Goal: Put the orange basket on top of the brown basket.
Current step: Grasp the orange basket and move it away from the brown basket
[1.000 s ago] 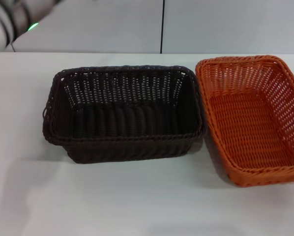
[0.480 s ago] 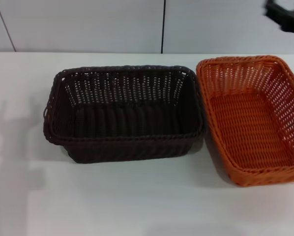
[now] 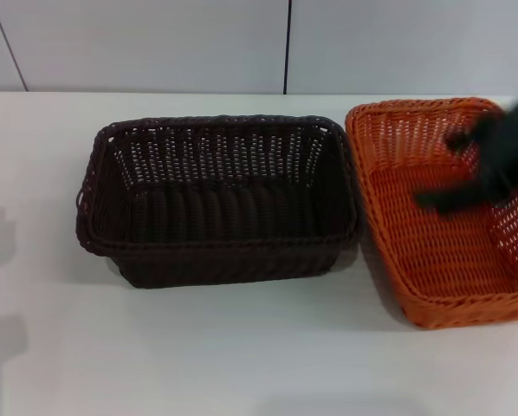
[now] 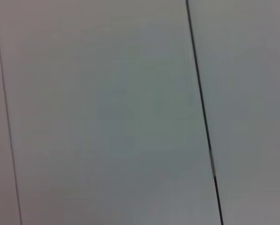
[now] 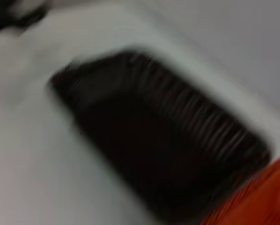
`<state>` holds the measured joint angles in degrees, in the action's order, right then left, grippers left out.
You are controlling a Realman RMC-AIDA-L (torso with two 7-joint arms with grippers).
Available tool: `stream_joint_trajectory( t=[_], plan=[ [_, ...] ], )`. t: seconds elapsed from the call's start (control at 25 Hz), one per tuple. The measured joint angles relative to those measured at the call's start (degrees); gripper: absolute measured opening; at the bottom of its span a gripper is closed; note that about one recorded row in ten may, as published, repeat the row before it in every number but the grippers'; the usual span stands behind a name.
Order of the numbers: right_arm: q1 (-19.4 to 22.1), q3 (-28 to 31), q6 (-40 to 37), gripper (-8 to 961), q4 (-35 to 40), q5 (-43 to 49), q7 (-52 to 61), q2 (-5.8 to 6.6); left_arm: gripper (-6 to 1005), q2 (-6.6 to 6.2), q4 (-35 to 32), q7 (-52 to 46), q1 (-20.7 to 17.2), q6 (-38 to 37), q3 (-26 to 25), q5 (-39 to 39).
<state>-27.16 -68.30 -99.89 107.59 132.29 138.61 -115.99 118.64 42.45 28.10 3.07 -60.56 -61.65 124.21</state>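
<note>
The orange basket (image 3: 432,217) sits upright on the white table at the right, close beside the brown basket (image 3: 216,199), which stands in the middle. My right gripper (image 3: 480,178) is a blurred dark shape over the orange basket's far right part. The right wrist view shows the brown basket (image 5: 154,150) and a corner of the orange basket (image 5: 257,201), both blurred. My left gripper is out of view; the left wrist view shows only a wall.
The white table (image 3: 242,347) spreads in front of and to the left of the baskets. A grey panelled wall (image 3: 155,43) with a dark seam stands behind the table's far edge.
My right gripper has moved in from the upper right corner to over the orange basket. The left arm left the view at the upper left. The baskets have not moved.
</note>
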Motion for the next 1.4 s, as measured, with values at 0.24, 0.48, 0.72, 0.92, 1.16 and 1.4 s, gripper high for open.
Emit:
stream_joint_trajectory(
  t=[0.24,0.48,0.72,0.92,1.16,1.4],
  plan=[
    [-0.4,4.5,-14.7,820,1.7,6.5,-6.6,-1.14,712,0.01,-3.5,-0.8,1.3,0.5,0.1,-4.0],
    [-0.4,2.3,-12.6,820,-1.4,13.1,-7.1,-2.36,712,0.01,-4.2,-0.9,1.9,0.8,0.1,-5.9],
    [-1.3,-2.2,-7.5,821,-9.0,14.0,-7.2,-2.42,712,-0.08,-4.4,-1.0,2.8,1.3,0.0,-6.5],
    [-2.0,-4.6,-5.7,821,-11.4,14.2,-7.1,-2.53,712,-0.08,-4.5,-1.0,3.1,1.7,-0.3,-6.5],
    [-2.6,-5.7,-4.7,821,-13.7,14.2,-6.9,-2.69,712,-0.15,-4.7,-1.0,3.2,1.8,-0.4,-6.5],
    [-4.3,-7.4,-2.7,821,-21.3,14.3,-6.8,-2.76,712,-0.26,-5.4,-1.0,3.5,2.3,-0.6,-6.9]
  ],
)
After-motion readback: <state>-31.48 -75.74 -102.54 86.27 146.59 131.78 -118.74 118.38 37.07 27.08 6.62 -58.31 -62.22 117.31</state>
